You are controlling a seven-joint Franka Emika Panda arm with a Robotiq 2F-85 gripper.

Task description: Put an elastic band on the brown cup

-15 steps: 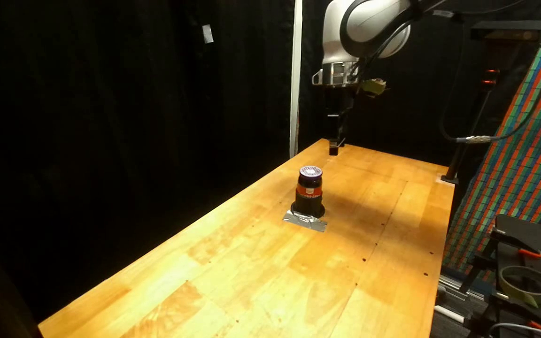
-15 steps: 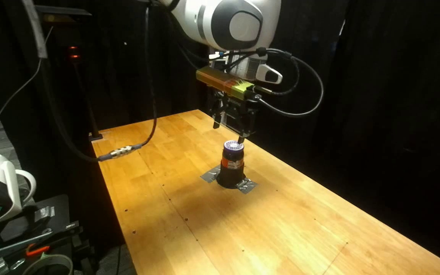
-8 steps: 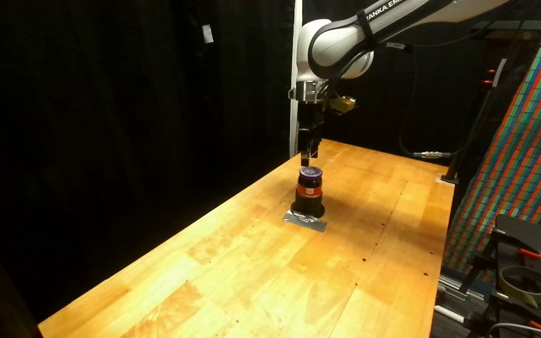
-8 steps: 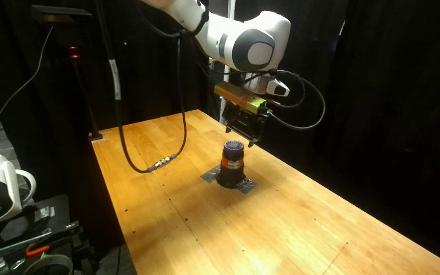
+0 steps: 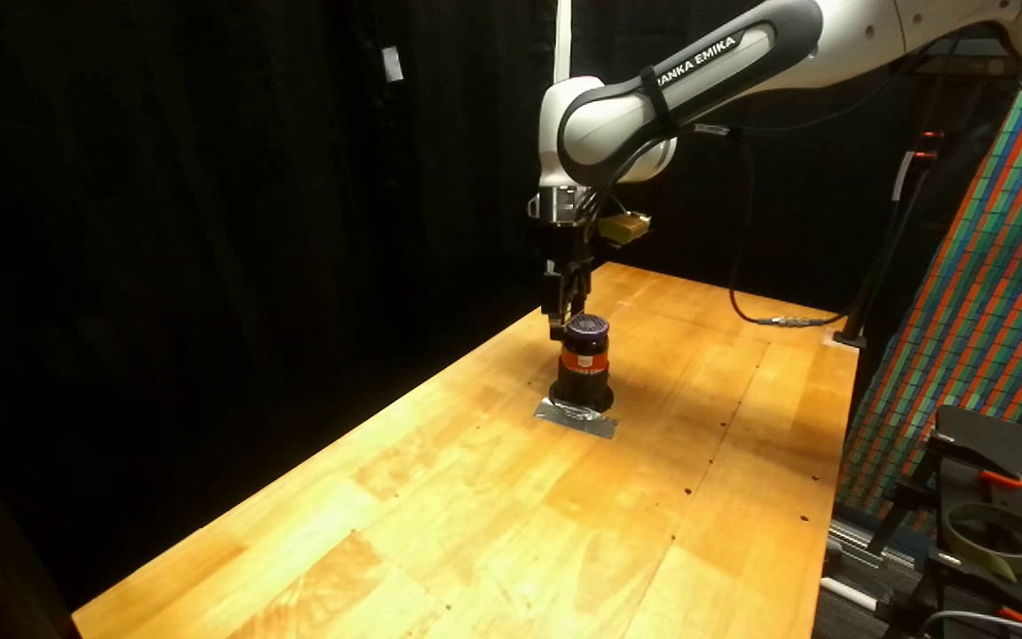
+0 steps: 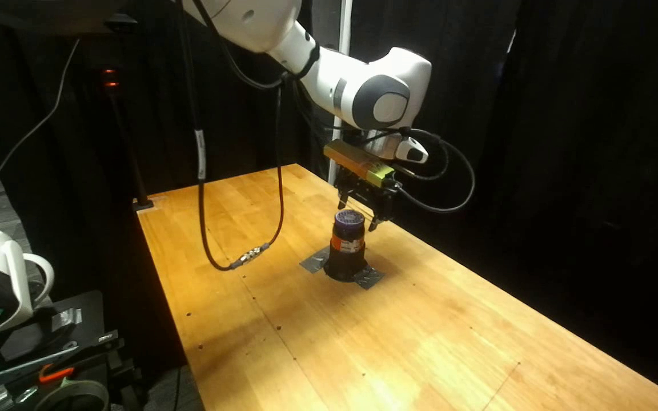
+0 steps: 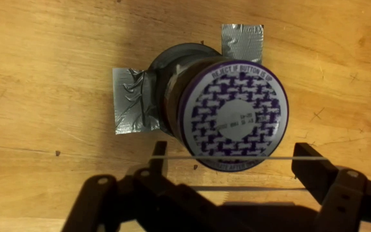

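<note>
Lower than a moment ago, my gripper (image 7: 230, 154) has come down close by the purple-rimmed lid (image 7: 235, 116) of the brown cup (image 5: 584, 362), which has not shifted. I have the fingers (image 7: 312, 170) spread well apart, with the elastic band (image 7: 237, 158) stretched across the gap between them; through the wrist camera, a strand of it crosses in front of the lid near its edge. Whether that strand touches the lid or hangs just above it, I can't quite judge from where I sit. Upright on the wooden table (image 5: 475, 497), the cup has a black base (image 6: 345, 268) at its foot, and strips of silver tape (image 7: 135, 106) lap over both base and wood. Both exterior views give me the white arm (image 6: 329, 74) reaching over the table, with a yellow-green box (image 6: 357, 162) mounted above the gripper and a dark cable (image 6: 249, 254) hanging in a loop.
</note>
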